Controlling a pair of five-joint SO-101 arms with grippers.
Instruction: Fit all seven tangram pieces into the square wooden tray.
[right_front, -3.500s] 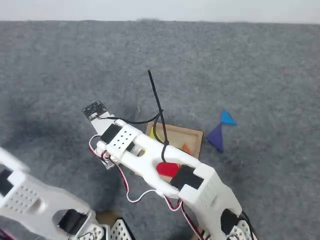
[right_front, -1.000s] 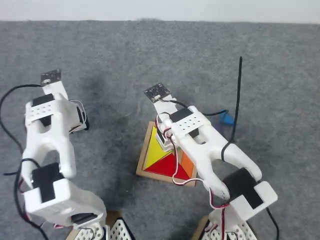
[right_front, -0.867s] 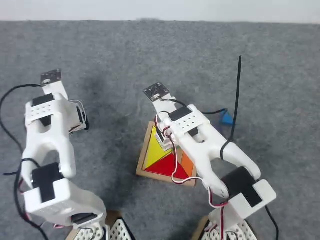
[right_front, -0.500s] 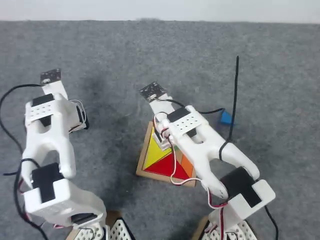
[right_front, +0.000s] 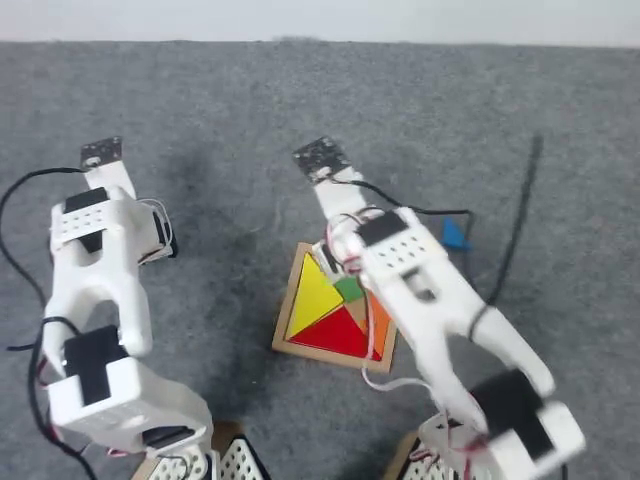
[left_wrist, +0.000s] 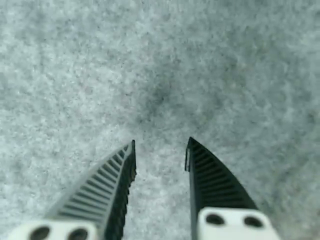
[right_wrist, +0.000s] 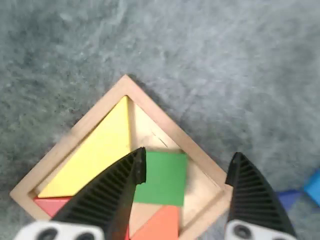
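Right gripper (right_wrist: 187, 162) recorded with fingers spread apart and nothing clamped, held above the square wooden tray (right_wrist: 165, 120). Green square (right_wrist: 162, 177) seen between the two fingertips, lying inside the tray with bare wood beside it; contact with either finger cannot be told. In the high view, yellow triangle (right_front: 313, 295) noted at the tray's 9 o'clock side, red triangle (right_front: 330, 335) at 6 o'clock, orange piece (right_front: 379, 318) at 3 o'clock, partly hidden by the arm. Blue piece (right_front: 455, 237) found outside the tray on the grey mat (right_front: 200, 90), at about 2 o'clock. Left gripper (left_wrist: 161, 150) recorded open over bare mat, well apart from the tray at 9 o'clock.
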